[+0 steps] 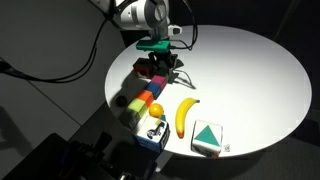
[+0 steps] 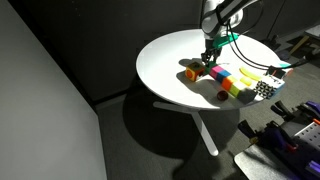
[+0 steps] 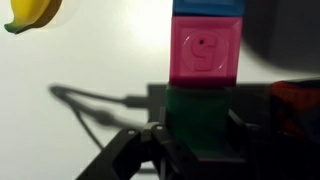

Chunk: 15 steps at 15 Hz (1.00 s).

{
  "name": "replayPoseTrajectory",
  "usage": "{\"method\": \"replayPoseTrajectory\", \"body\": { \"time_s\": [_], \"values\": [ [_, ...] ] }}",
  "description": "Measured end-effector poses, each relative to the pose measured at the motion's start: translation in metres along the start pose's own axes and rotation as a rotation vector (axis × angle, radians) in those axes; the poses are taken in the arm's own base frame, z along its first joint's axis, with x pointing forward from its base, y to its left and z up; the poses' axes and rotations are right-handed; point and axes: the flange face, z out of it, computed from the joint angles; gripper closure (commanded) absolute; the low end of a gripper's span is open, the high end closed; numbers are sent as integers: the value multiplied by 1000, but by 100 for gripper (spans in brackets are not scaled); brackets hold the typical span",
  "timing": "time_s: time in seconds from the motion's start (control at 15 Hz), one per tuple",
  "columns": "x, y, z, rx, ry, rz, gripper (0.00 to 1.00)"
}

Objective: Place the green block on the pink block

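Observation:
In the wrist view the green block point(image 3: 200, 115) sits between my gripper's point(image 3: 200, 140) two dark fingers, in shadow. The fingers are closed against its sides. The pink block point(image 3: 205, 50) lies just beyond it, edge to edge in the picture, with a blue block point(image 3: 206, 7) behind that. In both exterior views the gripper point(image 1: 160, 62) point(image 2: 210, 58) hangs low over the far end of the row of coloured cubes, beside the pink block point(image 1: 147, 70) point(image 2: 214, 72). The green block is still resting on the table.
On the round white table point(image 1: 240, 70) lie a banana point(image 1: 185, 115), a white box with a green triangle point(image 1: 208, 138), a red cube point(image 1: 158, 83), a yellow cube point(image 1: 145, 97) and an orange ball point(image 1: 155, 108). A cable's shadow falls beside the blocks point(image 3: 100, 105).

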Motion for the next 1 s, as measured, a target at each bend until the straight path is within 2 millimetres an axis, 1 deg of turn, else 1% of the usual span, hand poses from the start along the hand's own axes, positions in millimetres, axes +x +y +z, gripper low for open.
{"method": "replayPoseTrajectory", "body": {
  "time_s": [0.2,0.53,1.0],
  "values": [
    [1,-5,-3,-3,6,-8,70],
    [3,-8,-14,-5,21,-14,70],
    [2,-6,-44,-14,47,-19,70]
  ]
}}
